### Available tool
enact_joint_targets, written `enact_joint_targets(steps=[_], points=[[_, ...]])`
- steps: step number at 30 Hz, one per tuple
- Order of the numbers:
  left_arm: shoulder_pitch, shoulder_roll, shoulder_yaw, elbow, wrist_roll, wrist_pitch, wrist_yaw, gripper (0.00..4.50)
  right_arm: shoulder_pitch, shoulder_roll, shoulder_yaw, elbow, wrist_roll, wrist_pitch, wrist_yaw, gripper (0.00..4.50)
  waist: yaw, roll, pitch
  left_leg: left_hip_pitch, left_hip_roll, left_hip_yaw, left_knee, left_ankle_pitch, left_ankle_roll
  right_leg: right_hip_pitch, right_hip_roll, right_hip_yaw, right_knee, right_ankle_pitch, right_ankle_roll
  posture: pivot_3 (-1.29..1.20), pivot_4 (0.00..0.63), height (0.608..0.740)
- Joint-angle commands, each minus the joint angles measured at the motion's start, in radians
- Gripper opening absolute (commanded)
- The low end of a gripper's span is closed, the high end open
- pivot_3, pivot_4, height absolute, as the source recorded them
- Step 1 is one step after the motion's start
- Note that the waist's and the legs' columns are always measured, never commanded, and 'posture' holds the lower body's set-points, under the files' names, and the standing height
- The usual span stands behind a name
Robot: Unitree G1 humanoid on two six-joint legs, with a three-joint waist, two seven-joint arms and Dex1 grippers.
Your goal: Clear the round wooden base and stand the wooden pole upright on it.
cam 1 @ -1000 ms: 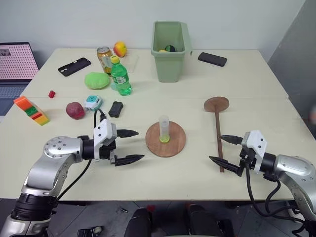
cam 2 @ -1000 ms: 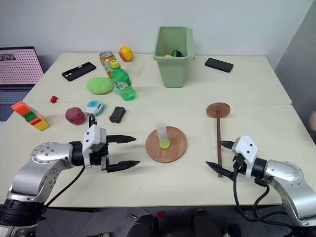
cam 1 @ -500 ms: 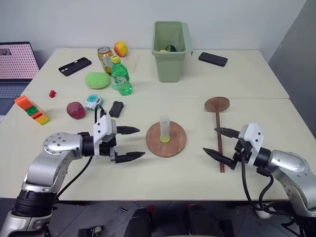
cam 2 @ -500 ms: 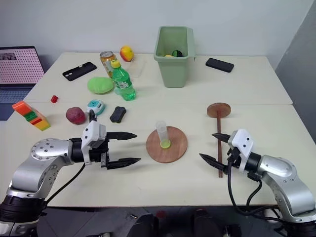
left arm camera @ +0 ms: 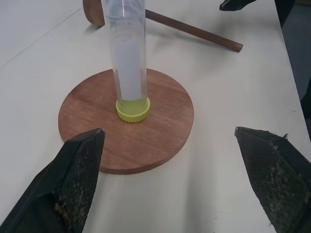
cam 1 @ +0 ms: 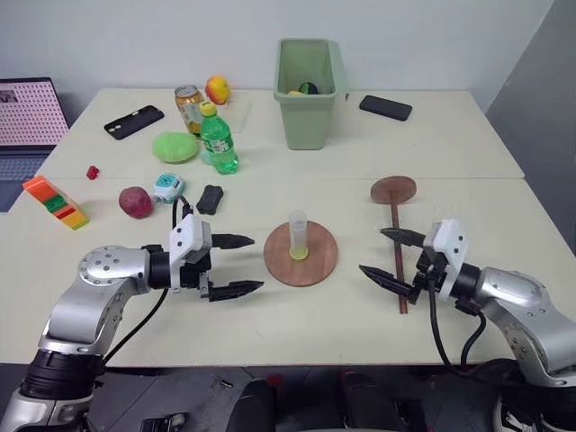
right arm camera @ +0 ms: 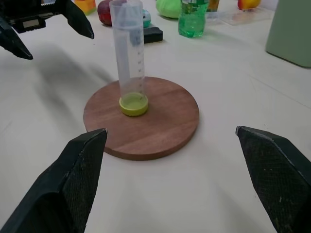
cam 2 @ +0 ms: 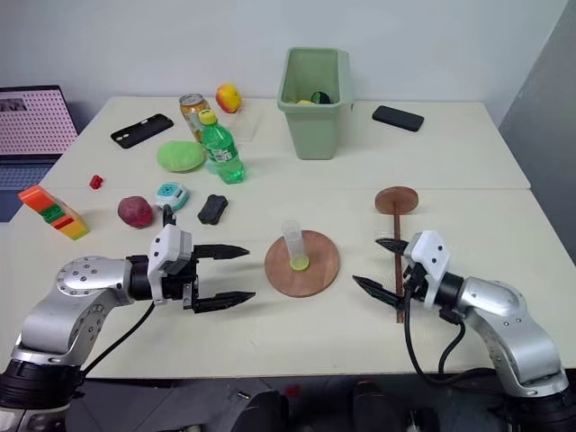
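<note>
The round wooden base (cam 1: 321, 262) lies flat at the table's front middle. A clear tube (cam 1: 298, 234) with a yellow-green bottom stands upright on its centre. To the right of the base, the wooden pole (cam 1: 397, 261) lies on the table with its small disc (cam 1: 393, 190) at the far end. My left gripper (cam 1: 258, 263) is open just left of the base and points at it. My right gripper (cam 1: 371, 250) is open over the lying pole, pointing left at the base with nothing between its fingers. The wrist views show the base (left arm camera: 160, 111) and tube (right arm camera: 130, 53) straight ahead.
A green bin (cam 1: 310, 81) stands at the back middle. A green bottle (cam 1: 218, 139), a can (cam 1: 189, 103), a red fruit (cam 1: 136, 201), a black object (cam 1: 211, 198) and coloured blocks (cam 1: 56, 201) crowd the left. Phones (cam 1: 385, 107) lie at the back.
My right gripper has moved left, reaching further past the pole, closer to the base. The left gripper has stayed put.
</note>
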Motion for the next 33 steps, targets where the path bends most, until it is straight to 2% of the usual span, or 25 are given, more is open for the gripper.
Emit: enact_joint_targets(steps=[1,3,8,15,21,22,24,33], points=[[-0.014,0.023,0.03,-0.006,-0.009,-0.03,-0.018,4.5,-0.069,0.037,0.07,0.033,-0.035,-0.026,0.009,4.45,-0.001,0.0,0.0,0.0,0.0,0.0,0.0,0.0,0.0,0.0,0.0,0.0,0.0,0.0,0.0,0.0,0.15,0.74],[-0.015,0.029,0.025,0.0,0.001,-0.044,-0.025,4.5,-0.105,0.065,0.11,0.057,-0.054,-0.03,0.006,4.45,-0.002,0.0,0.0,0.0,0.0,0.0,0.0,0.0,0.0,0.0,0.0,0.0,0.0,0.0,0.0,0.0,0.15,0.74],[-0.025,0.028,0.017,0.014,0.012,-0.059,-0.027,4.5,-0.263,0.207,0.237,0.272,-0.149,-0.085,0.0,4.45,-0.008,0.0,0.0,0.001,0.0,0.0,0.0,0.0,0.0,-0.001,0.0,0.0,0.001,0.0,0.0,0.0,0.15,0.74],[-0.003,0.034,0.025,0.0,0.01,-0.066,-0.022,4.5,-0.366,0.31,0.286,0.414,-0.182,-0.127,0.024,4.45,-0.004,0.0,0.0,-0.001,0.0,0.001,0.0,0.001,-0.001,-0.002,-0.001,0.0,0.0,0.0,0.0,0.0,0.15,0.74],[0.001,0.038,0.026,0.001,0.013,-0.071,-0.019,4.5,-0.392,0.362,0.291,0.466,-0.194,-0.137,0.036,4.45,-0.006,0.0,0.0,-0.001,0.0,0.0,0.0,0.0,-0.001,-0.003,0.0,0.0,0.001,0.0,0.0,0.0,0.15,0.74],[0.001,0.038,0.025,0.003,0.015,-0.073,-0.019,4.5,-0.397,0.371,0.293,0.474,-0.193,-0.138,0.037,4.08,-0.006,0.0,0.0,-0.001,0.0,0.0,0.0,0.0,-0.001,-0.003,0.0,0.0,0.001,0.0,0.0,0.0,0.15,0.74],[0.001,0.039,0.023,0.004,0.016,-0.076,-0.018,4.5,-0.404,0.385,0.295,0.482,-0.191,-0.14,0.04,3.8,-0.006,0.0,0.0,-0.001,0.0,0.0,0.0,0.0,-0.001,-0.003,0.0,0.0,0.001,0.0,0.0,0.0,0.15,0.74],[-0.003,0.039,0.021,0.017,0.025,-0.085,-0.02,4.5,-0.395,0.4,0.293,0.478,-0.194,-0.144,0.056,1.6,-0.009,0.001,0.0,-0.001,0.0,0.0,0.0,0.0,-0.001,-0.003,0.0,0.0,0.001,0.0,0.0,0.0,0.15,0.74]])
